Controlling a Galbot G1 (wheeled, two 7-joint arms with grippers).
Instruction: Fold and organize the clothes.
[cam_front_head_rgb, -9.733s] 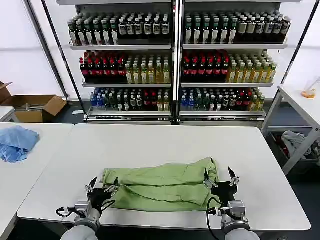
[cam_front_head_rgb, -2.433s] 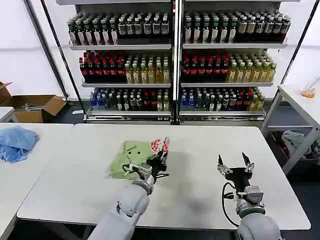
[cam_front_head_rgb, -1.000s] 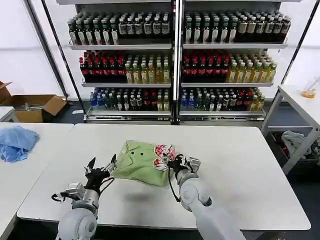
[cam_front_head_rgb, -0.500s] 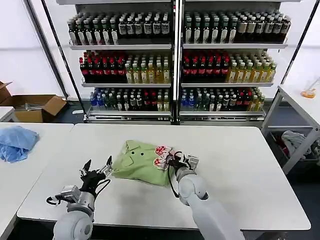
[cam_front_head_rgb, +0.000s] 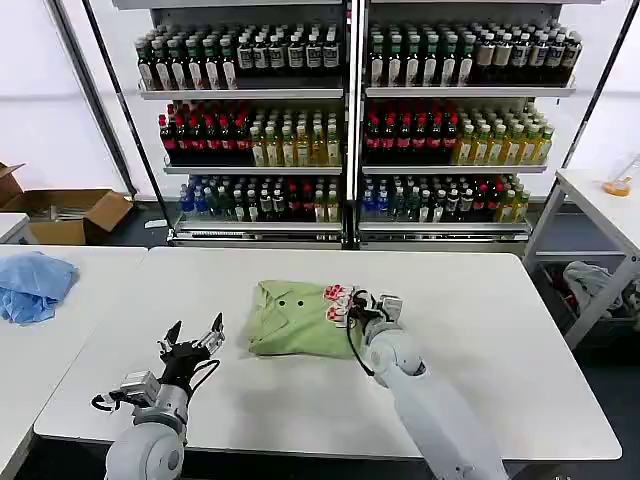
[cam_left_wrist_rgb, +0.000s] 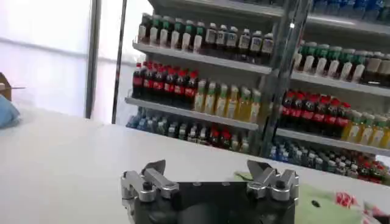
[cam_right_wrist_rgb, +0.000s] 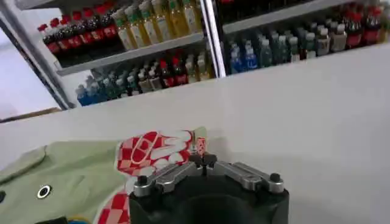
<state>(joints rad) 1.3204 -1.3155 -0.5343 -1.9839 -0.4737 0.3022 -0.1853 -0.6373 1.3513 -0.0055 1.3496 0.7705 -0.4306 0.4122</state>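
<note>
Head view: a white table stands in front of tall shelves packed with rows of bottled drinks. Near the middle of the table lies a light green T-shirt, folded into a compact bundle, with small dark dots on the fabric and a red-and-white print at its right edge. The right pincer sits at that right edge, its fingers pressed together against the printed part of the T-shirt. The left pincer hovers over bare table to the left of the T-shirt and nearer the robot, apart from the fabric, its fingers spread wide and holding nothing. On a second table at far left lies a crumpled light blue cloth. A cardboard box rests on the floor beyond it.

Left wrist view: the left pincer shows its two fingertips spread apart with nothing between them, above the white table. A strip of the green T-shirt lies beyond it, with the drink shelves behind.

Right wrist view: the right pincer has its fingertips closed together right at the red-and-white checked print of the T-shirt, which lies flat on the table. Whether fabric is pinched between the tips cannot be told.
</note>
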